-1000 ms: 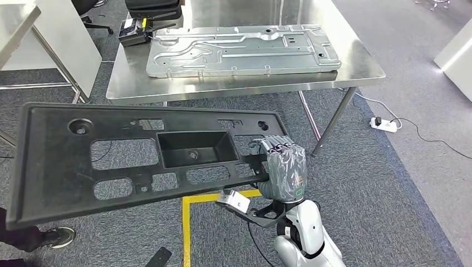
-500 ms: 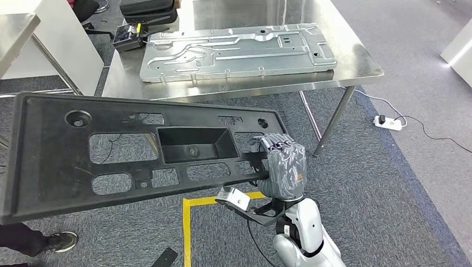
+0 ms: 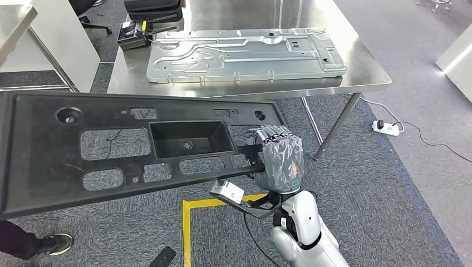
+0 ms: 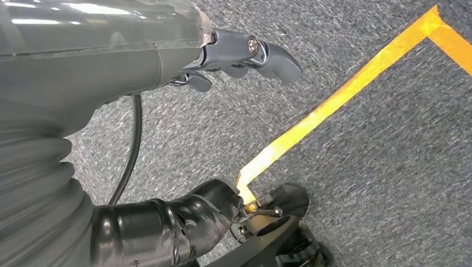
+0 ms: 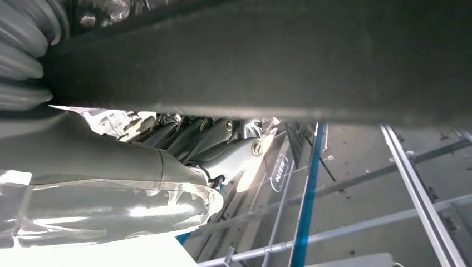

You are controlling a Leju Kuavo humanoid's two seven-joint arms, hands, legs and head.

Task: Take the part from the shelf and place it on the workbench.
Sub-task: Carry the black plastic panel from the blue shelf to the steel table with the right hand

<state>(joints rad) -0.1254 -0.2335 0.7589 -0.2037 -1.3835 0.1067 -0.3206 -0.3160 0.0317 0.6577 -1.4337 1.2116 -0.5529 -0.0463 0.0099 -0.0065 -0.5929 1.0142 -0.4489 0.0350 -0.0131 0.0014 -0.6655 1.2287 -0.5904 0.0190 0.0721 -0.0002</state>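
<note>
Black panel (image 3: 111,150): plastic part, being held up in the air over the carpet, short of the workbench's (image 3: 362,67) front edge.
Right hand (image 3: 280,162): gripping the panel's right end, fingers wrapping its edge.
Left hand (image 4: 167,55): hanging over the carpet, fingers open, holding nothing.
Workbench: carrying a metal sheet (image 3: 245,53).

left hand (image 4: 167,50) | fingers (image 4: 267,53) open (nothing held) | over carpet (image 4: 378,167) | yellow tape (image 4: 345,92)
</note>
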